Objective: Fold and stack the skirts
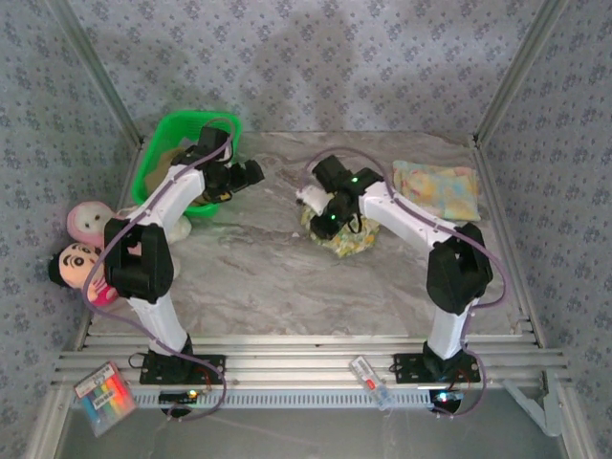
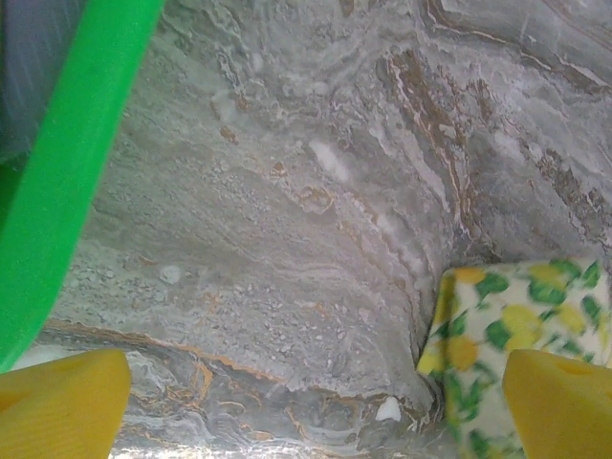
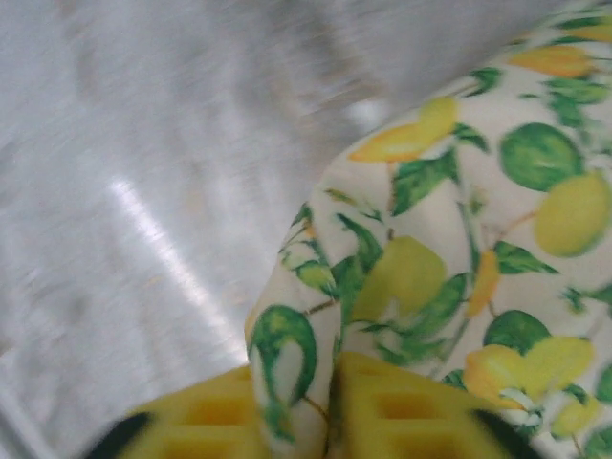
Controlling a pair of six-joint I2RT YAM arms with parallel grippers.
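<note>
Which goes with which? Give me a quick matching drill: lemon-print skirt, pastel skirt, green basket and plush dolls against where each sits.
Things:
1. lemon-print skirt
2. pastel skirt
3. green basket
4. plush dolls

Places:
A. far left corner of the table
B. pinched in the right jaws, mid-table
C. beside the left edge, near side
D. lying folded at the far right

Pairs: 1-B, 2-D, 3-A, 4-C
</note>
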